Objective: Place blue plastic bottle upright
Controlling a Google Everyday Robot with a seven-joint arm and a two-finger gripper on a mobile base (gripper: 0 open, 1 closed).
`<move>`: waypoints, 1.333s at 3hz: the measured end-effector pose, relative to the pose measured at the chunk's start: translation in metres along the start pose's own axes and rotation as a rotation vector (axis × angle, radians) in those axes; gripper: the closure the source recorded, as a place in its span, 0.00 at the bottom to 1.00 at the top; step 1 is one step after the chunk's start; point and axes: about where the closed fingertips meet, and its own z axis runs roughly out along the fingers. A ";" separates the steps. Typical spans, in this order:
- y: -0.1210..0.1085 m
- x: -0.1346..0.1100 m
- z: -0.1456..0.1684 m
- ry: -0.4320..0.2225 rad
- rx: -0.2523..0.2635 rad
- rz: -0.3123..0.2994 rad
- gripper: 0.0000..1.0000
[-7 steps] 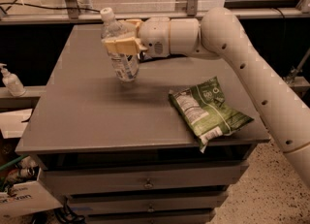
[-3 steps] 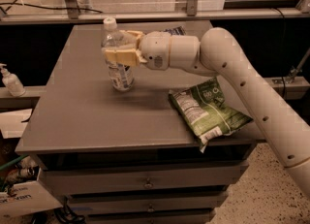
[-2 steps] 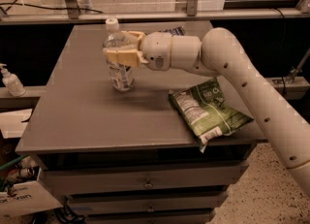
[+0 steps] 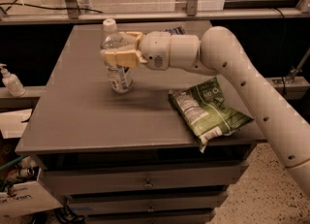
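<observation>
The blue plastic bottle (image 4: 117, 70) is a small clear bottle with a white cap and a white-and-blue label. It stands upright on the grey table (image 4: 87, 116), left of centre, its base on the surface. My gripper (image 4: 115, 48) reaches in from the right on a white arm and is opening around the bottle's upper body, one tan finger (image 4: 116, 58) across the front just below the neck.
A green snack bag (image 4: 208, 109) lies flat at the table's right front. A white pump dispenser bottle (image 4: 10, 80) stands on a lower ledge at the far left. A dark object (image 4: 174, 30) lies behind my arm. Drawers sit under the table.
The bottle, now being let go by my gripper, has come down and slightly left since 2.3 s ago until its base rests on the table. Over the last second it has barely moved.
</observation>
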 end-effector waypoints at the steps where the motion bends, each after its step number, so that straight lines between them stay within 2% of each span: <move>1: 0.000 0.000 0.000 0.000 0.000 0.000 0.12; 2: -0.001 -0.008 -0.003 -0.025 -0.009 0.002 0.00; 4: -0.002 -0.014 -0.010 -0.058 -0.013 -0.002 0.00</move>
